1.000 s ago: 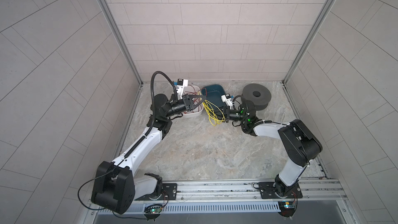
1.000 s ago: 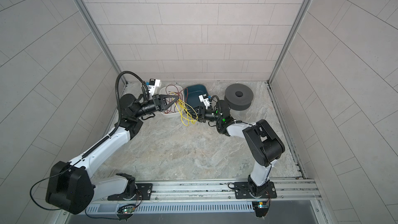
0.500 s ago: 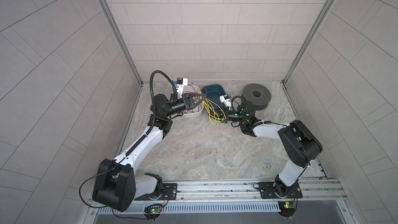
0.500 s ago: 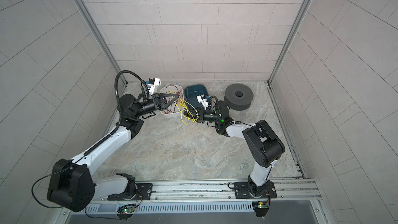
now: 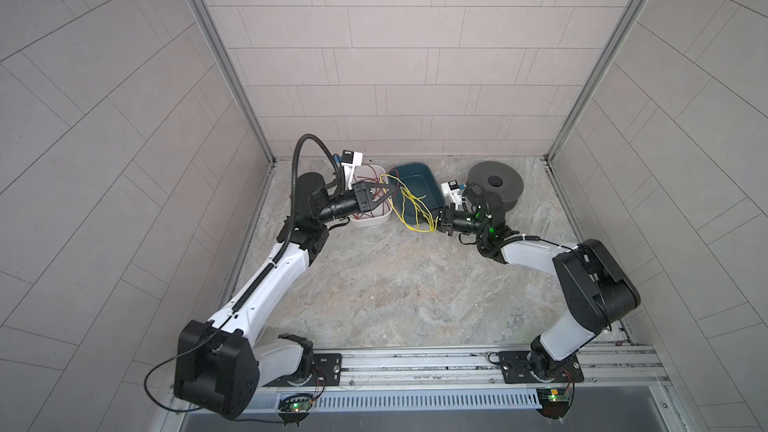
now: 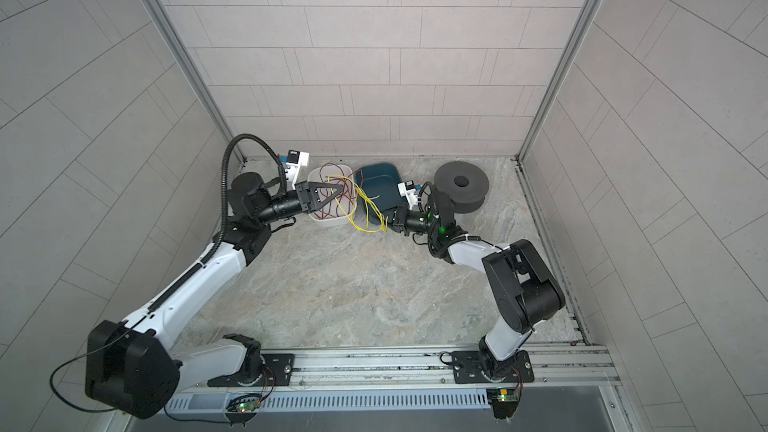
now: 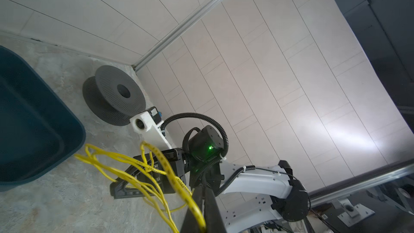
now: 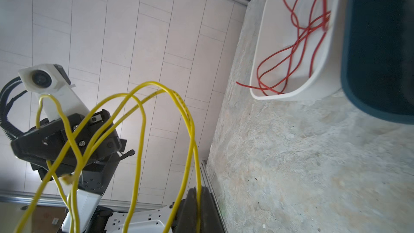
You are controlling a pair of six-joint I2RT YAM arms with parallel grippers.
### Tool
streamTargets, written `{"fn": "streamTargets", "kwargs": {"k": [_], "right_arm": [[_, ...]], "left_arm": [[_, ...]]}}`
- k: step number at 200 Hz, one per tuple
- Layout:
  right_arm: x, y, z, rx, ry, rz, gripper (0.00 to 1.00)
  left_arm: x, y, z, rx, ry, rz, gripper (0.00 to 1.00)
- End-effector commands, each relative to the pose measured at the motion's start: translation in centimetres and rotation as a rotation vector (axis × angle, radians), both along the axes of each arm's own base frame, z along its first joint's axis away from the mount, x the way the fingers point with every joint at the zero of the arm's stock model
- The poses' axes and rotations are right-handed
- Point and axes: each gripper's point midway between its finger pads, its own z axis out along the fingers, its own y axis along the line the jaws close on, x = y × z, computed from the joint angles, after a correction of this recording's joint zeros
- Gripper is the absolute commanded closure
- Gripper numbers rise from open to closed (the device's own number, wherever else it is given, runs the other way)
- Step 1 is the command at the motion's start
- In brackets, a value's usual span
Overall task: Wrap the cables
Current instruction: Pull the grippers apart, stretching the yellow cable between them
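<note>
Nearest, the right end effector (image 5: 435, 222) is pinched shut on the yellow cable (image 8: 190, 123) low over the worktop (image 5: 395, 284). I judge it should draw gently away from the left end effector (image 5: 390, 190), also closed on the wire, so the hanging loops tighten. Only then should an end go back to the grey spool (image 5: 494, 184), kept clear of the blue bin (image 5: 424, 180).
</note>
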Motion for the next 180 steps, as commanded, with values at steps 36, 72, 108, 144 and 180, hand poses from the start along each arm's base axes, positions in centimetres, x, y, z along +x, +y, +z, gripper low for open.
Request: {"fn": "streamTargets", "kwargs": {"k": [36, 72, 108, 144, 180], "right_arm": [[-0.8, -4.4, -2.4, -0.41, -0.017, -0.122, 1.0], [-0.8, -5.6, -2.4, -0.427, -0.025, -0.169, 1.0], [-0.6, -6.4, -2.0, -0.445, -0.052, -0.196, 1.0], [-0.7, -7.4, -3.3, -0.506, -0.026, -0.207, 1.0], [-1.1, -7.5, -3.8, -0.527, 0.005, -0.192, 1.0]], "left_arm": [[0.3, 3.7, -2.6, 0.309, -0.071, 0.203, 1.0], [0.5, 5.0, -3.2, 0.376, -0.08, 0.273, 1.0], [0.4, 5.0, -3.7, 0.4, -0.074, 0.264, 1.0], [0.4, 5.4, -3.9, 0.403, -0.056, 0.277, 1.0], [0.3, 5.0, -4.2, 0.385, -0.044, 0.252, 1.0]]}}
